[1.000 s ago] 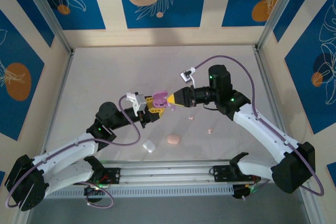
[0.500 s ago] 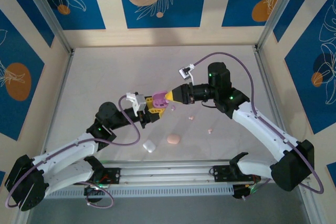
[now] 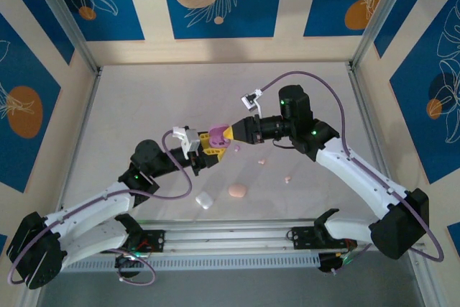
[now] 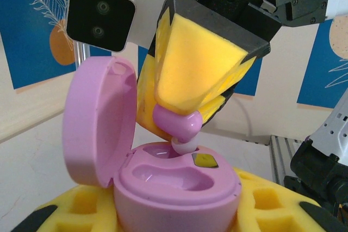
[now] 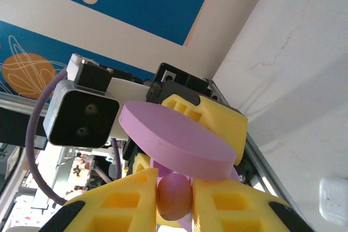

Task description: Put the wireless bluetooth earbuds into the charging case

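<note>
Our right gripper (image 4: 184,117), pinching a glossy lilac plastic earbud (image 4: 178,124), has edged left mid-frame; the bud now touches the open lilac charging case (image 4: 174,188) our left gripper (image 3: 210,144) clamps. Seating looks close.

Three cases (image 3: 237,190), two pink earbuds (image 3: 261,161), two lilac (image 4: 182,124)

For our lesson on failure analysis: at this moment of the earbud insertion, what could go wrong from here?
1. The lilac earbud is tip-deep in the far socket of the purple case; misaligned, it may jam or pop out on release.
2. The open lid stands close beside the right gripper; a bump could swing it shut.
</note>
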### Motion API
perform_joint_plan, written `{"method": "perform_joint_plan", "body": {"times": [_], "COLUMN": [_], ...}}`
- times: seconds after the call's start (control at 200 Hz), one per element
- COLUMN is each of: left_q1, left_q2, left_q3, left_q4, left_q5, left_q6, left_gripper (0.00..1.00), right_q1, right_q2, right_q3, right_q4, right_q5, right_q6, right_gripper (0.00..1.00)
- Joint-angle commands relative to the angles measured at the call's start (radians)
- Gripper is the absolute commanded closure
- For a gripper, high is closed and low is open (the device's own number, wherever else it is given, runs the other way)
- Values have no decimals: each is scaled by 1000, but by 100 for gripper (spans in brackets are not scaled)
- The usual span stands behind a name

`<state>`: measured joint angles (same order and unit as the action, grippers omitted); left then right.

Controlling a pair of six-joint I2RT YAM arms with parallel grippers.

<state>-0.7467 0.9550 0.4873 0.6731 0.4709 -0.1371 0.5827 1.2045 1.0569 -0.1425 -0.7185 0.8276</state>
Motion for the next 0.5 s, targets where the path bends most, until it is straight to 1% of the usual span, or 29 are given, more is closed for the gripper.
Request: {"method": "perform_joint_plan", "body": {"times": [0.0,0.31,0.495], "left_q1": [-5,-5,-4], "left_q2": [-17,-8,-7], "left_q3": [18,16,16], "left_q4": [80,98,100], "left_q5": [25,27,28], "left_q6": [-18,-28,-32], "left_gripper": [71,71,71], "right_q1": [6,16,20], "right_q2": [7,35,40], "right_q3": [35,77,92], "right_q4": [-114,-213,-236], "right_q5": [52,95,120], "right_q6": [-73,-128,-135], "right_gripper": [79,75,70]}}
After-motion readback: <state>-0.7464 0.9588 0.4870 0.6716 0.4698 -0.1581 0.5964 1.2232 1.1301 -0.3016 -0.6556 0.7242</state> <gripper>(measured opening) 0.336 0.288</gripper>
